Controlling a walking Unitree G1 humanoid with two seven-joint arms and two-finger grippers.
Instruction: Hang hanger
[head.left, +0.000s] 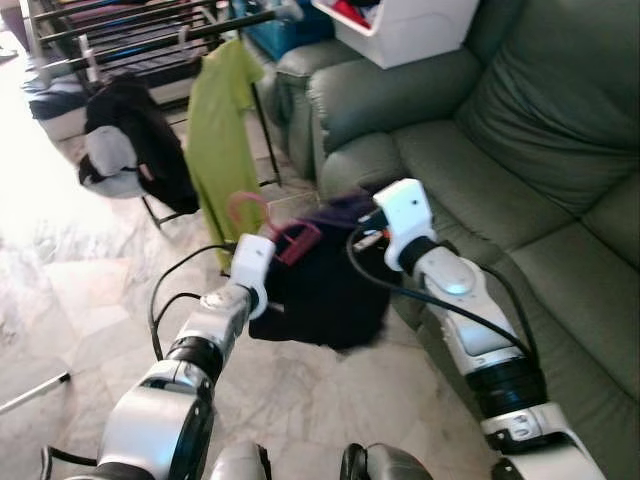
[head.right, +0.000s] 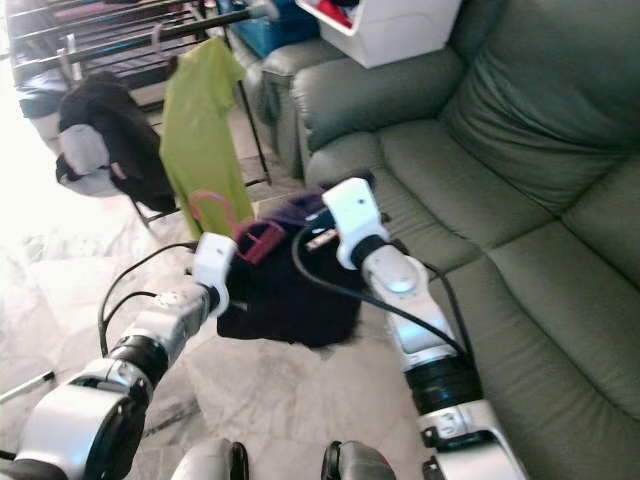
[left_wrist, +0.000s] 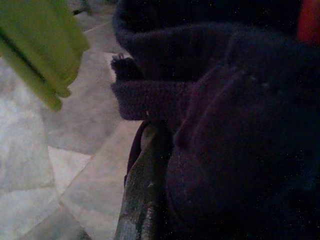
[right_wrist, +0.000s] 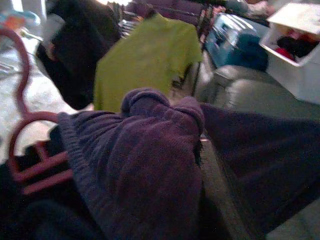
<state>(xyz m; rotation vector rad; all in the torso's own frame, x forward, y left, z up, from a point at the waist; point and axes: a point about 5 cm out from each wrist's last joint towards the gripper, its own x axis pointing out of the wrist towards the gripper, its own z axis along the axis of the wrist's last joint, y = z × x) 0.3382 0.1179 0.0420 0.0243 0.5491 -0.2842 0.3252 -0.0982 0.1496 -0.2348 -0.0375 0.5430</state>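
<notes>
Both end effectors (head.left: 300, 262): grip unclear | dark garment (head.left: 325, 290) | white bin (head.left: 405, 30): clothes, seemingly

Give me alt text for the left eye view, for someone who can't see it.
Two silver robot arms hold a dark garment on a pink hanger above a marble floor, the left gripper at its left side and the right gripper at its upper right. Behind, a green shirt hangs on a drying rack; a grey-green sofa stands on the right.

floor (head.left: 60, 300): pale marble tiles | drying rack (head.left: 120, 30) standing on it | sofa (head.left: 520, 170) alongside
</notes>
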